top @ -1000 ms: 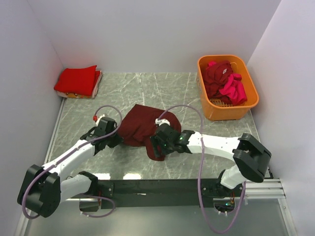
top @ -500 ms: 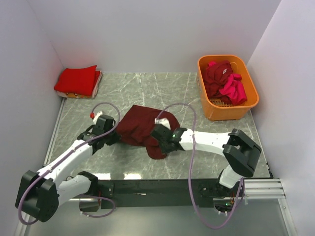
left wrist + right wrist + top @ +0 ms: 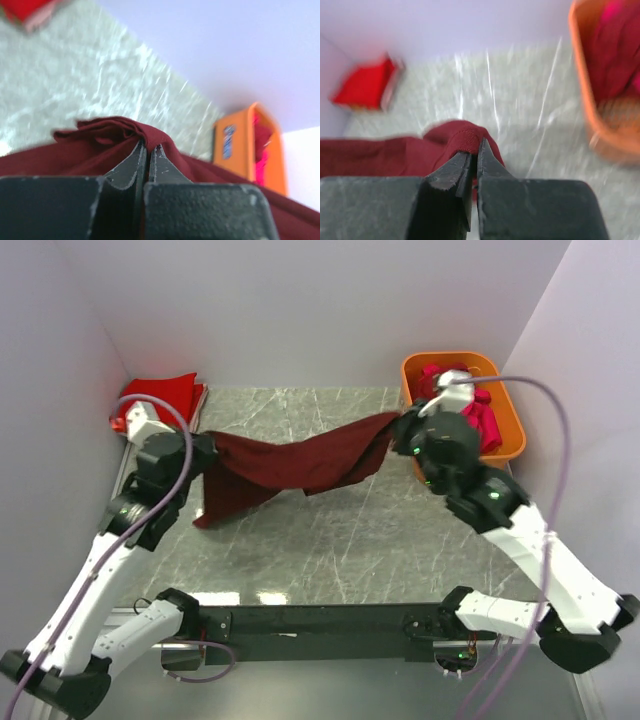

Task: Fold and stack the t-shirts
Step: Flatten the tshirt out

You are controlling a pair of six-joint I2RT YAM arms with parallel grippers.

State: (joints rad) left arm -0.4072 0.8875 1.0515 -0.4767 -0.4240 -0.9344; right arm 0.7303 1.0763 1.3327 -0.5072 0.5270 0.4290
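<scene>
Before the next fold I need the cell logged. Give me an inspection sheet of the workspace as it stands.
Surface: grey marbled table, no spills seen.
Job's things: maroon t-shirt stretched between both grippers, its left end drooping; folded red t-shirts stacked in the far left corner; loose shirts heaped in the orange basket, far right.
Clutter: nothing seen.
Grippers: left gripper and right gripper, jaws shut on the maroon t-shirt.
Cables: a purple cable arcs over each arm.
Surroundings: pale walls on three sides.
</scene>
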